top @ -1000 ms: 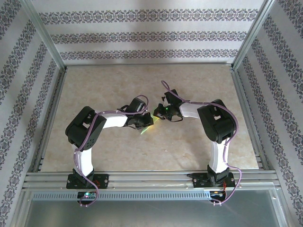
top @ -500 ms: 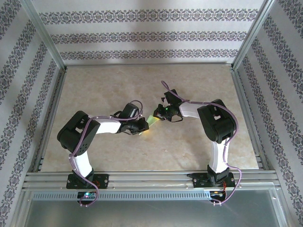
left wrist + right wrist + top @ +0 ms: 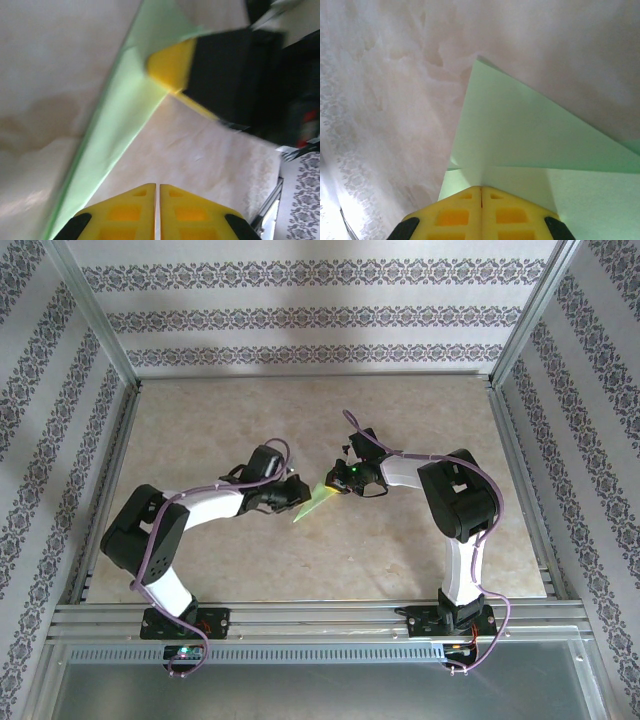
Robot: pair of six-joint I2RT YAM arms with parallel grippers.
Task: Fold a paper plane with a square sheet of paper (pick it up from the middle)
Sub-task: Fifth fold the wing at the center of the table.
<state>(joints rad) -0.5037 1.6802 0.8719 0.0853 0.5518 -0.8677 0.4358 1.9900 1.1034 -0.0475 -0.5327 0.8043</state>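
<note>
The sheet of paper, light green and folded into a slim pointed paper plane (image 3: 312, 505), lies on the table's middle. My right gripper (image 3: 336, 483) is shut and presses on its upper end. In the right wrist view the shut fingertips press down on the paper, and the paper plane (image 3: 530, 135) spreads away in two folded layers. My left gripper (image 3: 298, 492) sits just left of the paper. Its jaws (image 3: 158, 186) are slightly open with nothing between them, and the green paper (image 3: 125, 125) runs past on their left, apart from them. The yellow fingertips (image 3: 170, 65) of the right gripper press on the paper's far end.
The beige marble-patterned tabletop (image 3: 400, 560) lies under both arms. Aluminium frame rails (image 3: 300, 618) run along the near edge and up both sides. Patterned walls (image 3: 300, 310) close the back and sides.
My left arm has pulled back to the left, and its gripper has come off the paper. More of the green paper now shows. The right gripper has stayed shut and in place.
</note>
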